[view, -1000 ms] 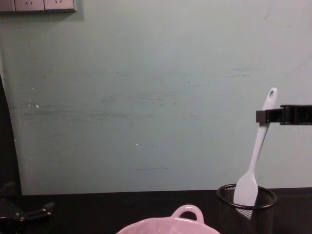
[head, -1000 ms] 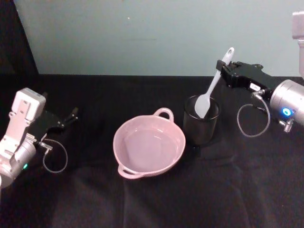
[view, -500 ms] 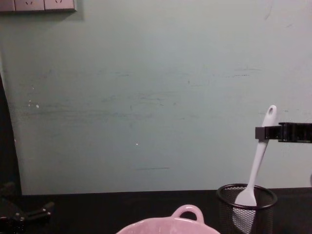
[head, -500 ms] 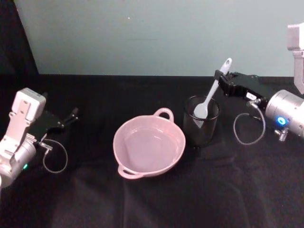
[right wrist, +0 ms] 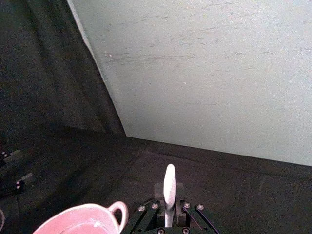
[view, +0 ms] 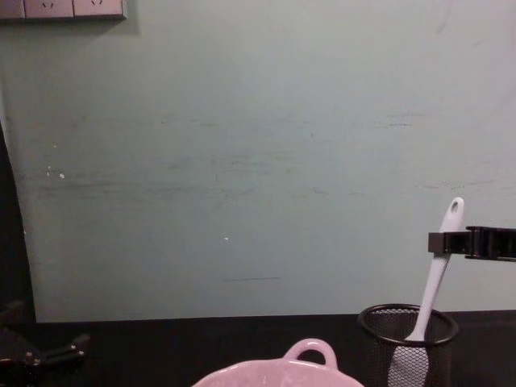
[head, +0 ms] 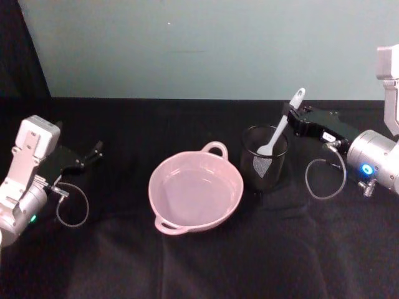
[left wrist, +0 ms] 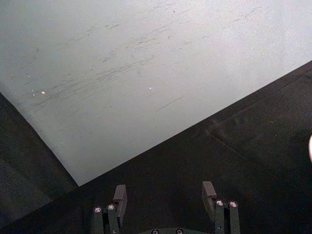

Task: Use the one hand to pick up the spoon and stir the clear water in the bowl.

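since a second ago the right hand (head: 288,116) has come down, and the spoon (head: 278,132) it clamps near the handle end has sunk with it, so the blade now sits deep inside the black mesh cup (head: 264,159) instead of at its rim. the spoon's long axis runs steeply down and away from the hand toward the robot's left, blade lowest. the bowl (head: 196,189) lies farther left of that hand, just beside the cup (they look close but not touching), so my guess is the spoon must rise clear before crossing over. the left hand (left wrist: 164,200) hovers well away above the surface (head: 199,268), fingers spread, grasping nothing.
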Robot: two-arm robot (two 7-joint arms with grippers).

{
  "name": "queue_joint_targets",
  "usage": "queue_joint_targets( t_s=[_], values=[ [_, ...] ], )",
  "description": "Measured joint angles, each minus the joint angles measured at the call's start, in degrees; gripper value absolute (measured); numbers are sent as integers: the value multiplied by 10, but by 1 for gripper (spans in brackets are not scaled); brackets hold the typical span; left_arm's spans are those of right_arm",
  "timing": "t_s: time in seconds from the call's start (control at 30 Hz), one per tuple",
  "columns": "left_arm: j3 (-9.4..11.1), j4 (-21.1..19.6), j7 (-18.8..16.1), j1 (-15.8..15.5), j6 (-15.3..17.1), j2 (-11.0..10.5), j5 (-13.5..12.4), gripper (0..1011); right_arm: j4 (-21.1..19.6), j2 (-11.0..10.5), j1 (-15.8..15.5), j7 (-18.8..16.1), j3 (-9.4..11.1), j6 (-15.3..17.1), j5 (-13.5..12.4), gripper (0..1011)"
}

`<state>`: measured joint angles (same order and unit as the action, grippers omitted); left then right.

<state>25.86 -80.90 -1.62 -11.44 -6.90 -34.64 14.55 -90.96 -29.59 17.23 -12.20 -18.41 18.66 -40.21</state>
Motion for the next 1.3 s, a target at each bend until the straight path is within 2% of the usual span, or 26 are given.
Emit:
queue_joint_targets(
  t_s=[0.8,1.3],
  values=[
    [0,0,0,0,0,0,0,1011,6,9,-17,3,12,-3,-8,123],
    [0,0,0,0,0,0,0,1011,-11,16,-40,29,28,-3,-16,123]
  ],
)
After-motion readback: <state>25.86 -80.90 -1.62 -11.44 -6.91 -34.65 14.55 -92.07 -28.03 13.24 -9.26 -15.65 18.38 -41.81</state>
